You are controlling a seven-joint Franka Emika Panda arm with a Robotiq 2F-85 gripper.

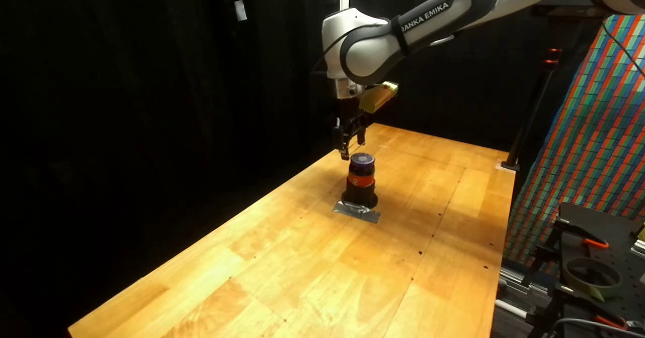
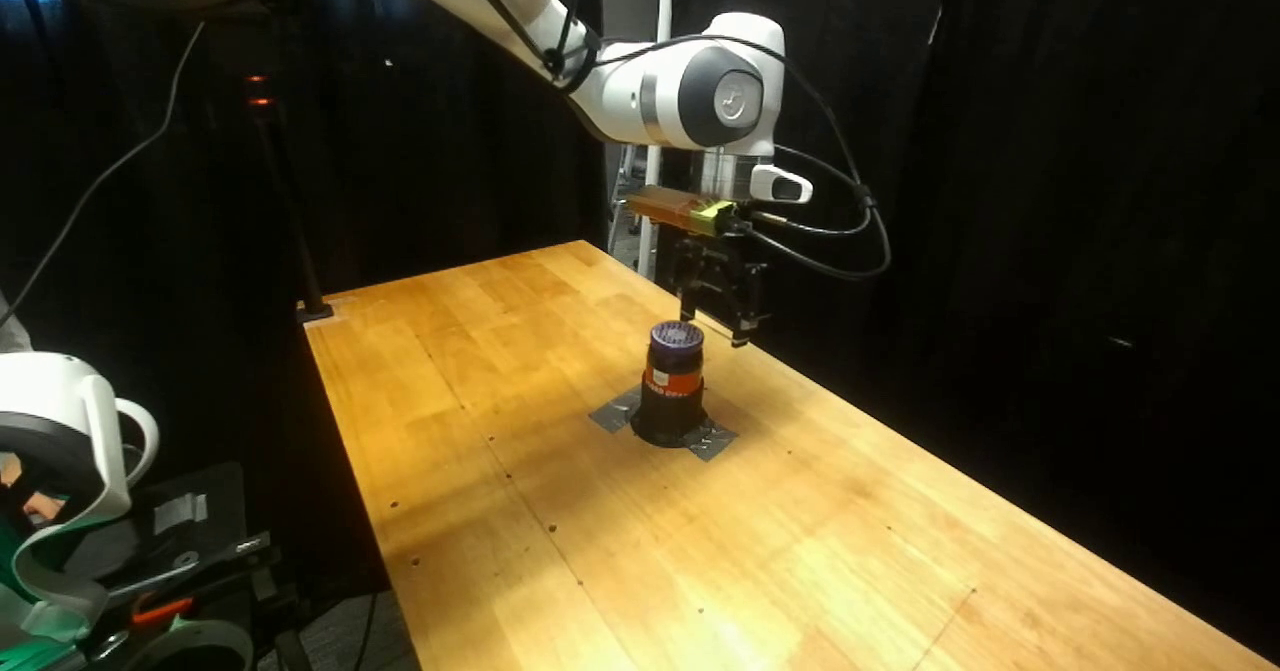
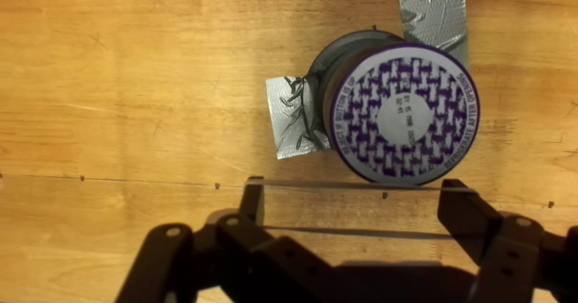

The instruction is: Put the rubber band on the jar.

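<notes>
My gripper [image 3: 354, 206]: spread, rubber band [image 3: 325, 184] stretched across it in two strands. Jar [image 1: 362, 176]: upright, just beside, farther than my gripper from the table [image 1: 302, 277] long edge by the black curtain [image 1: 151, 126]. I judge: shift away from that edge, then lower.

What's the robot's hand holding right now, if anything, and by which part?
The hand holds the rubber band by its opposite ends, stretched in a loop around the spread fingers.
</notes>
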